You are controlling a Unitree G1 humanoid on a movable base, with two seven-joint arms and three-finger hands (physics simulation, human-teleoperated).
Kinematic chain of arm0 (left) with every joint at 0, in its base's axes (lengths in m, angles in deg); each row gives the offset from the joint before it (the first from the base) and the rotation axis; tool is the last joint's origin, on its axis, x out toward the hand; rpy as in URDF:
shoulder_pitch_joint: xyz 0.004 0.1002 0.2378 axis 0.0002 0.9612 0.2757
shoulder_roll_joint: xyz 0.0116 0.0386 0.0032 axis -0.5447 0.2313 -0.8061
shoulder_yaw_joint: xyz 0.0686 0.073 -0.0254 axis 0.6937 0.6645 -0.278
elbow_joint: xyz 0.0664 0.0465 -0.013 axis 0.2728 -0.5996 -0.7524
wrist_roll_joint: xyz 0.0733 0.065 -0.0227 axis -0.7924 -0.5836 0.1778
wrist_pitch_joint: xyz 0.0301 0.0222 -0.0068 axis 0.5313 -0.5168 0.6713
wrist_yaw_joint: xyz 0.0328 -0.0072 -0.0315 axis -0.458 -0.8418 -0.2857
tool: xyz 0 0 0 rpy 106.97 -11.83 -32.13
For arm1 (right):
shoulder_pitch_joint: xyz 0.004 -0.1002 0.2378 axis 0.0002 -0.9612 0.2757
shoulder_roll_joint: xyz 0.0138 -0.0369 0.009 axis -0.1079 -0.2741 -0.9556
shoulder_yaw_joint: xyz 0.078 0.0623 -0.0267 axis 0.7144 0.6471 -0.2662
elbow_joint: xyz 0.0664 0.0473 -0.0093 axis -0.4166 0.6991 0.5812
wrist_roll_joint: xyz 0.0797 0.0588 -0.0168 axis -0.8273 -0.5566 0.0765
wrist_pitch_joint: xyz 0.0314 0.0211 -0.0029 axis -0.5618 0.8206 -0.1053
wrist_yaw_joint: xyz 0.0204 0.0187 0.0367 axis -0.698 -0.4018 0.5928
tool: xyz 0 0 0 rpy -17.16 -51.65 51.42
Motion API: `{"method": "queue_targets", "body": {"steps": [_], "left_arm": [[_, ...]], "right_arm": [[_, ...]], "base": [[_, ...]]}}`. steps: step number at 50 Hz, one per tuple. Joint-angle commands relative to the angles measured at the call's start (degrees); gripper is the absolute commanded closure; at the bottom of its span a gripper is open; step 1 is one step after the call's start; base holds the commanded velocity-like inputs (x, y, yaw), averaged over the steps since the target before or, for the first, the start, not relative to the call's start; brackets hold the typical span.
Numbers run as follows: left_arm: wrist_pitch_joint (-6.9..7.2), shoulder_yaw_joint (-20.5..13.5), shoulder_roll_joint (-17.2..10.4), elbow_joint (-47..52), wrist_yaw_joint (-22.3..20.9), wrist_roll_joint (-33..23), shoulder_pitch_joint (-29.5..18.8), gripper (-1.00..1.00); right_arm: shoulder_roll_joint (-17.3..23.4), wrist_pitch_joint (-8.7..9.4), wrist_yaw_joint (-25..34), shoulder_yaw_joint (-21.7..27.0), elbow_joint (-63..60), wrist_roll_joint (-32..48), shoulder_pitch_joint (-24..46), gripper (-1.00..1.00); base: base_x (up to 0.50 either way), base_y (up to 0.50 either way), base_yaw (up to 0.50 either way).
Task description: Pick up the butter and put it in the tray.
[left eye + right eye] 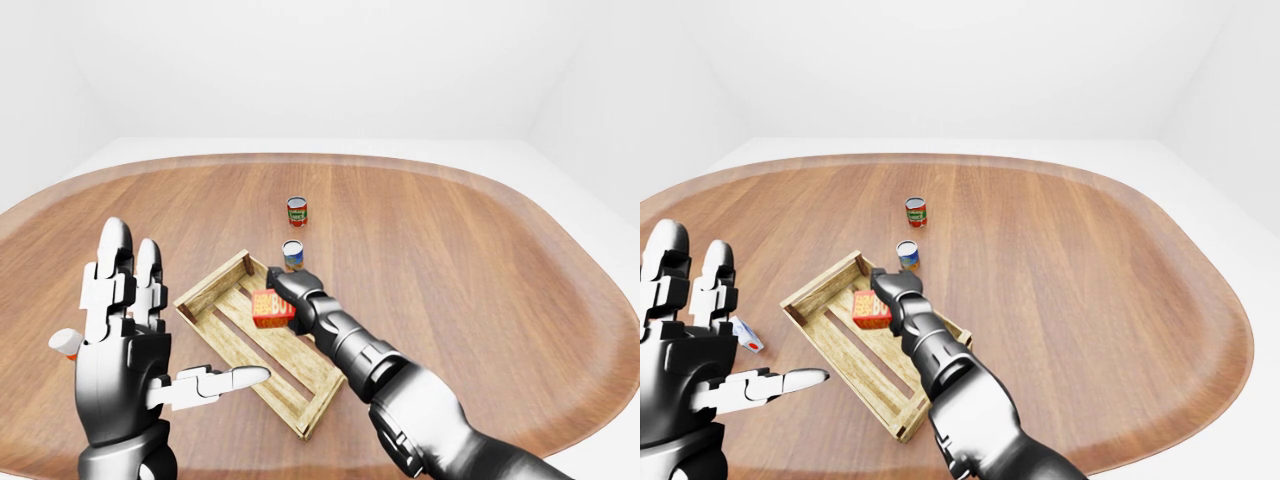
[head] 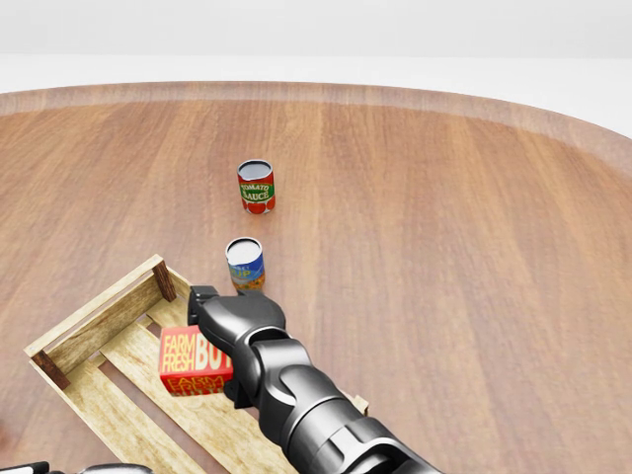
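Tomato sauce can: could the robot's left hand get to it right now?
Probably not easily. The left hand is raised open, well short of the tomato sauce can, and the tray and right hand with butter lie between.

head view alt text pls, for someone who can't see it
The robot's right hand holds a red butter box over a slatted wooden tray on a wooden table. Above them in the view stand a blue-labelled can and a tomato sauce can.

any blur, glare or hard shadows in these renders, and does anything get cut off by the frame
Head view: sharp, evenly lit; butter label readable, tray cropped at the bottom edge. Left-eye view: no glare, only faint soft shadows under the cans; left hand looms large. Right-eye view: left hand cropped at the left edge.
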Motion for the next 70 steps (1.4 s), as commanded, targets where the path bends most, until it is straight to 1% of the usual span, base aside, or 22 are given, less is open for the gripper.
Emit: {"method": "queue_targets", "body": {"steps": [1, 19, 43, 47, 48, 49, 60, 63, 70], "left_arm": [[0.0, 0.1, 0.0, -0.3, 0.0, 0.0, 0.1, -1.0], [0.0, -1.1, 0.4, -0.4, -0.5, 0.8, 0.2, -1.0], [0.0, -1.7, 0.4, -1.5, -0.5, 0.9, -0.6, -1.0], [0.0, -1.5, 0.4, -1.2, -0.5, 0.7, -0.6, -1.0], [0.0, -1.5, 0.4, -1.2, -0.5, 0.7, -0.6, -1.0], [0.0, -1.5, 0.4, -1.1, -0.5, 0.8, -0.6, -1.0], [0.0, -1.5, 0.4, -1.1, -0.6, 0.7, -0.6, -1.0], [0.0, -1.8, 0.4, -1.1, -0.6, 0.9, -0.6, -1.0], [0.0, -2.2, 0.6, -0.9, -0.9, 1.3, -0.4, -1.0]], "right_arm": [[-0.3, 0.0, -1.7, 0.8, 0.1, -0.1, -0.4, 1.0], [-0.4, 0.0, -1.2, 0.9, 1.7, 1.4, -1.6, 1.0], [-0.5, 0.0, -2.2, 1.6, 2.6, 1.7, -2.5, 1.0], [-0.6, 0.0, -1.6, 1.7, 2.7, 1.7, -2.6, 1.0], [-0.6, 0.0, -1.8, 1.7, 2.6, 1.6, -2.6, 0.73], [-0.7, 0.0, -1.8, 1.8, 2.6, 1.4, -2.5, -1.0], [-0.7, 0.0, -2.1, 1.9, 2.5, 0.6, -2.5, -1.0], [-0.7, 0.0, -3.1, 2.0, 2.4, 0.4, -2.3, -1.0], [-0.7, 0.0, -2.8, 1.7, 2.5, 0.4, -2.3, -1.0]], "base": [[0.0, 0.0, 0.0], [0.0, 0.0, 0.0], [0.0, 0.0, 0.0], [0.0, 0.0, 0.0], [0.0, 0.0, 0.0], [0.0, 0.0, 0.0], [0.0, 0.0, 0.0], [0.0, 0.0, 0.0], [0.0, 0.0, 0.0]]}}
